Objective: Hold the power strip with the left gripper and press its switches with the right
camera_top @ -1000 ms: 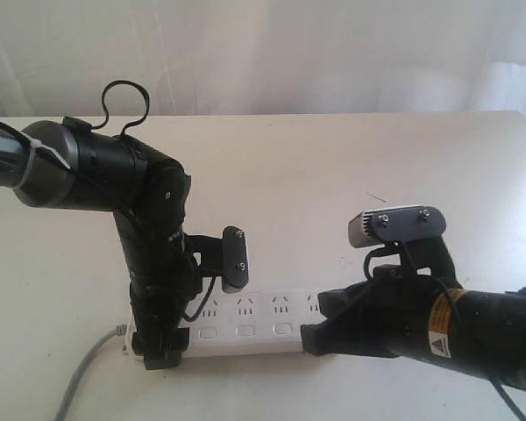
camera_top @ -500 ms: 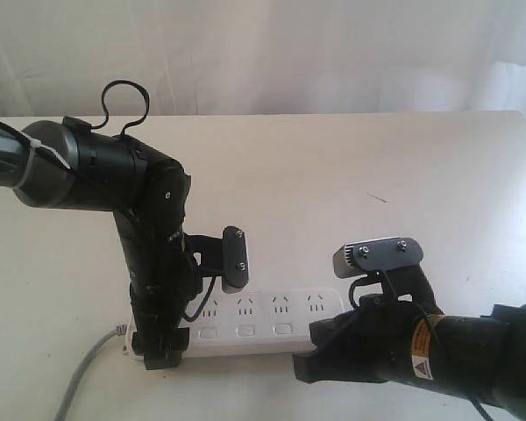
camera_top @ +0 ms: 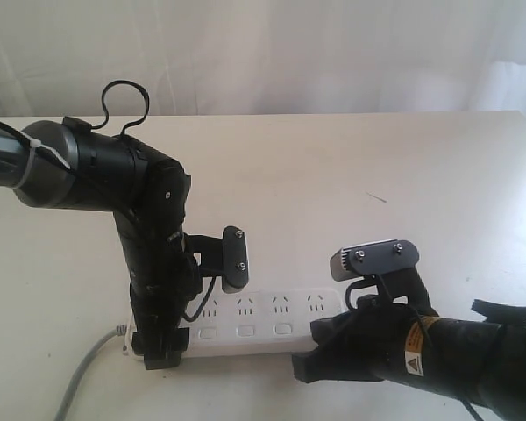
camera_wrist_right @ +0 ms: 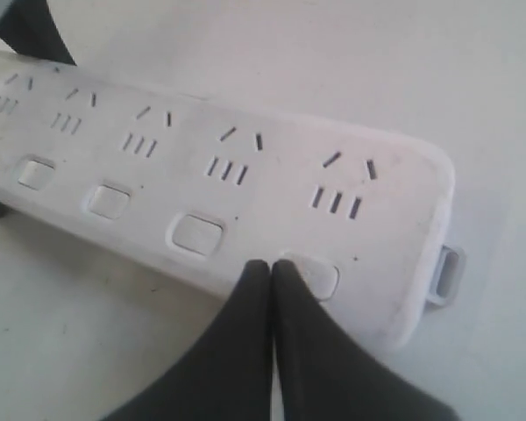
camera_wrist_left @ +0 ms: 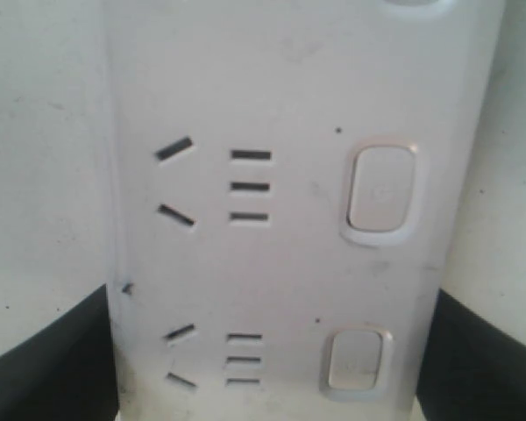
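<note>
The white power strip (camera_top: 263,320) lies flat near the table's front, with its grey cord (camera_top: 83,377) running off to the left. My left gripper (camera_top: 158,346) stands over its left end. In the left wrist view the black fingers (camera_wrist_left: 53,351) clasp both long sides of the strip (camera_wrist_left: 280,105), with two switches (camera_wrist_left: 381,193) in sight. My right gripper (camera_top: 305,364) is low at the strip's right end. Its fingers are pressed together, and the tips (camera_wrist_right: 272,267) meet the near edge of the end switch (camera_wrist_right: 317,275). Three other switches (camera_wrist_right: 196,233) show along the row.
The pale tabletop (camera_top: 333,167) stretches back to a white curtain (camera_top: 263,53). A small tab (camera_wrist_right: 445,274) sticks out from the strip's right end. The left arm's camera module (camera_top: 234,259) hangs over the strip's sockets.
My right arm has come down towards the table's front edge and slightly left, bringing its shut tips to the strip's front side. The left arm and the strip have stayed put.
</note>
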`<action>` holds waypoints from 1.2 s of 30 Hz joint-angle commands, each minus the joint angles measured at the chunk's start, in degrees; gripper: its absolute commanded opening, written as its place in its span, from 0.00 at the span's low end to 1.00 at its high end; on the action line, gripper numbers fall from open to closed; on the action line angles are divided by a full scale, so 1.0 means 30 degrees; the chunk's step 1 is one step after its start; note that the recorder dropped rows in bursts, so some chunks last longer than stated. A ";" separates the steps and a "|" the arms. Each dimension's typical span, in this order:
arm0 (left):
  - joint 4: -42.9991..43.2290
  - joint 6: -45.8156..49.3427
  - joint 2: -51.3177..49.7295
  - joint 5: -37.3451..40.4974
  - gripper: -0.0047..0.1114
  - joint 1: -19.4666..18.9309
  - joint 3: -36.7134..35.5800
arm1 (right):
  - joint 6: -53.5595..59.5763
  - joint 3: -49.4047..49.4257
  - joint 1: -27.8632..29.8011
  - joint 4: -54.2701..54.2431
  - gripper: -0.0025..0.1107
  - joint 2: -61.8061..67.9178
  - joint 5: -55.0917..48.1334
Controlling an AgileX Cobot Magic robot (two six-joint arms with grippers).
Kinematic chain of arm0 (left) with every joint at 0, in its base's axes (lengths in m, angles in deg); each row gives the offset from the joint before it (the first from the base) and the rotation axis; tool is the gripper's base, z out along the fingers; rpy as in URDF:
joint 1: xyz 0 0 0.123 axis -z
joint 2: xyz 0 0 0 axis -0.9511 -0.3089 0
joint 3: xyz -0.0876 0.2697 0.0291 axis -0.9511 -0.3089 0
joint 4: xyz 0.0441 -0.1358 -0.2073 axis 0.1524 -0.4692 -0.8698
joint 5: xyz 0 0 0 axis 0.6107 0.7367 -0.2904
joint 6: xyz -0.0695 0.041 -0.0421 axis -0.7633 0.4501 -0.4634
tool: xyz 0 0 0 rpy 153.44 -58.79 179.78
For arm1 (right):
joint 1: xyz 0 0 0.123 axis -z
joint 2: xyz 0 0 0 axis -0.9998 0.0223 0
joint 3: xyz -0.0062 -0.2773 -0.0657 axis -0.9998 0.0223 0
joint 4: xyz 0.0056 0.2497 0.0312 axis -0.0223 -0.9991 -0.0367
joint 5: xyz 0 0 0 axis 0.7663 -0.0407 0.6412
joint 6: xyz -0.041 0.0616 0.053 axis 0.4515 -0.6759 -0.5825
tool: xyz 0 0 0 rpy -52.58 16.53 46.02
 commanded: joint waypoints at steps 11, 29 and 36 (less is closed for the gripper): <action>-0.0796 -0.0106 -0.0214 0.0429 0.04 0.0107 -0.0374 | 0.2631 0.0124 0.0204 -0.2277 0.02 0.0603 0.1073; -0.0022 -0.0091 -0.0214 0.0394 0.04 0.0107 -0.0374 | 0.2774 0.0090 0.0204 -0.2271 0.02 0.0616 0.1262; -0.0058 -0.0119 -0.0214 0.0435 0.04 0.0107 -0.0374 | 0.3559 0.0090 0.0204 -0.3235 0.02 0.0739 0.1352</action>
